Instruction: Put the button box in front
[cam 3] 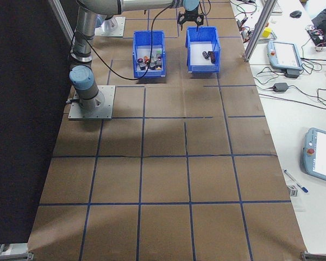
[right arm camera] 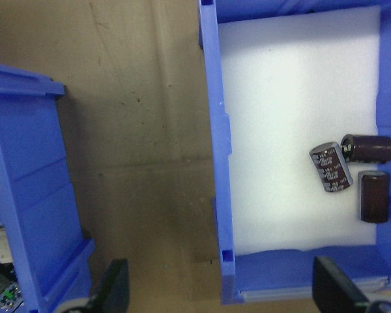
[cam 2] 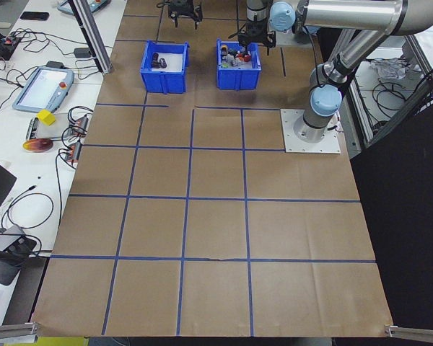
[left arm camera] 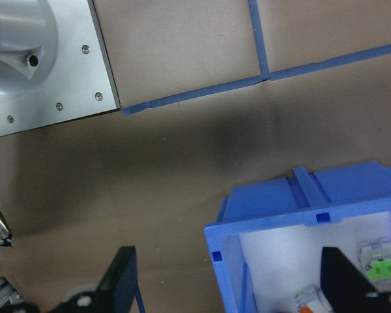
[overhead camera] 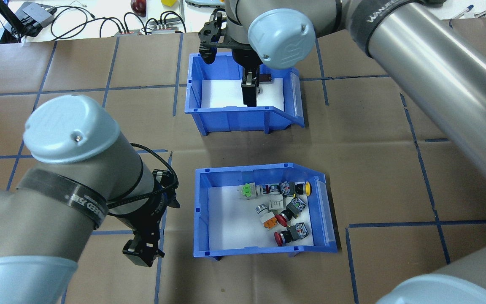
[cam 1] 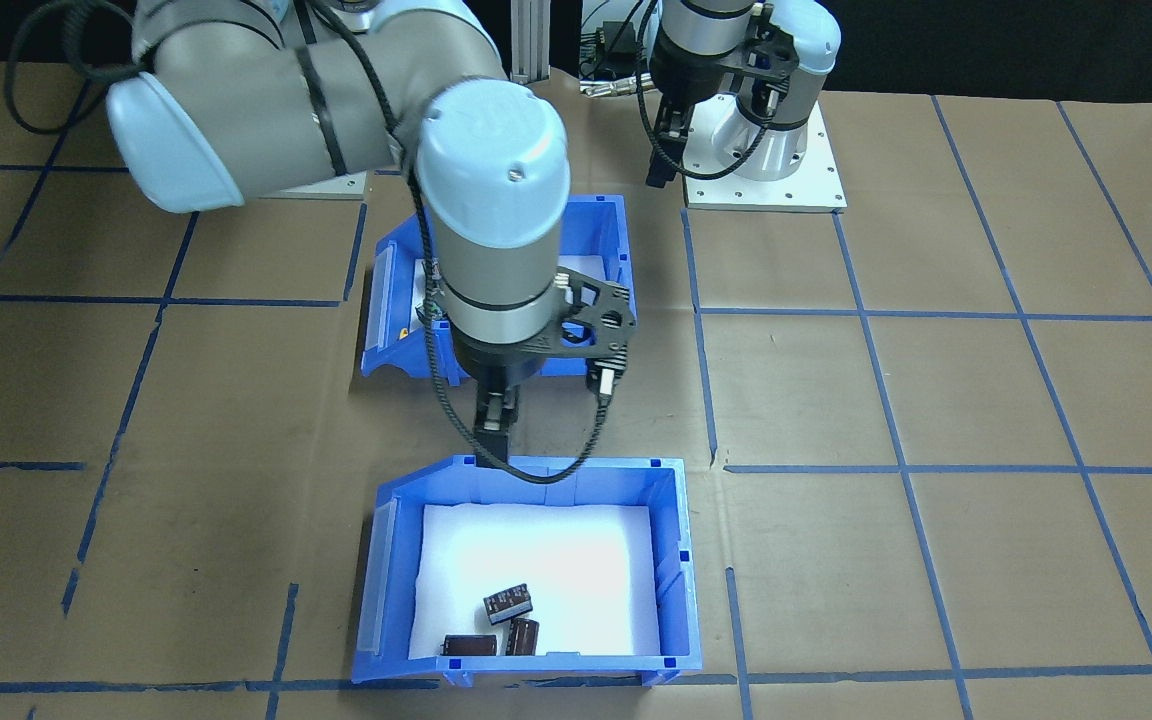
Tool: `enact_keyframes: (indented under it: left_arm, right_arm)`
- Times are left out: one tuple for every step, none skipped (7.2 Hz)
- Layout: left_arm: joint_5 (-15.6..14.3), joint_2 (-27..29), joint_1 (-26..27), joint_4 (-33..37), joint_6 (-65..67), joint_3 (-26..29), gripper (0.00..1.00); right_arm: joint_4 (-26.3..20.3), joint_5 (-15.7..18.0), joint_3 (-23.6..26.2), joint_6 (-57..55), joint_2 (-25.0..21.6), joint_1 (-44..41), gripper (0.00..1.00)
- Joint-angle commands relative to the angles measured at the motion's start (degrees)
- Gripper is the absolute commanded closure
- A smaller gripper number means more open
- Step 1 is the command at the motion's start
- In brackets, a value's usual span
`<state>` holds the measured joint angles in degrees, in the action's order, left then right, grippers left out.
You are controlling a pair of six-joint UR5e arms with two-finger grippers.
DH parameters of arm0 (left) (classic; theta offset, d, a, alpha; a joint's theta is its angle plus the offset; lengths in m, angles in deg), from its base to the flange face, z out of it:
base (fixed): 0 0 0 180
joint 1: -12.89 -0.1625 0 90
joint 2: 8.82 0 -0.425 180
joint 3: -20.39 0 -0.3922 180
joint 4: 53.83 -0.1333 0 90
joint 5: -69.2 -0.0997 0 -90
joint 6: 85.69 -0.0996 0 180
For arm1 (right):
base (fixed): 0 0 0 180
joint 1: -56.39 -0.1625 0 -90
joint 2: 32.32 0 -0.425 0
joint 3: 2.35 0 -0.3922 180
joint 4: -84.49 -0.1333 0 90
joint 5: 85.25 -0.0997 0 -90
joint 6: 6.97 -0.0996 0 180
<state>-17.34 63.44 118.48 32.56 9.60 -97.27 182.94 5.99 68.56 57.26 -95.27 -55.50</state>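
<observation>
Your button box (overhead camera: 264, 211) sits nearer the robot than the other bin (overhead camera: 243, 101). The right gripper (overhead camera: 249, 90), jaws spread and empty, hovers at that far bin; the left gripper (overhead camera: 144, 249), also spread, is in motion just beside the button box, closer.

Front view: right arm (cam 1: 496, 200) hides most of the button box (cam 1: 606, 250); wrist views crop both bins.
</observation>
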Motion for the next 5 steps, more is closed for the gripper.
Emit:
enact_keyframes:
  left_arm:
    - [0.14,4.36,5.22,-11.29,7.79,-4.24,0.02]
    - [0.32,7.77,8.55,-13.85,10.33,-4.42,0.02]
    - [2.84,11.37,11.63,-19.36,17.23,-4.42,0.02]
    - [2.96,13.93,14.53,-24.81,20.69,-4.33,0.02]
    - [3.04,14.57,16.30,-25.38,21.07,-4.42,0.02]
  right_arm:
    - [2.53,0.25,0.10,0.98,3.70,-2.71,0.00]
    - [4.45,0.25,0.45,0.98,5.02,-2.80,0.00]
    - [6.21,0.34,0.54,0.89,6.77,-2.80,0.00]
    - [7.28,0.34,0.45,0.63,8.27,-2.80,0.00]
    - [9.55,0.43,0.62,0.72,9.32,-2.80,0.00]
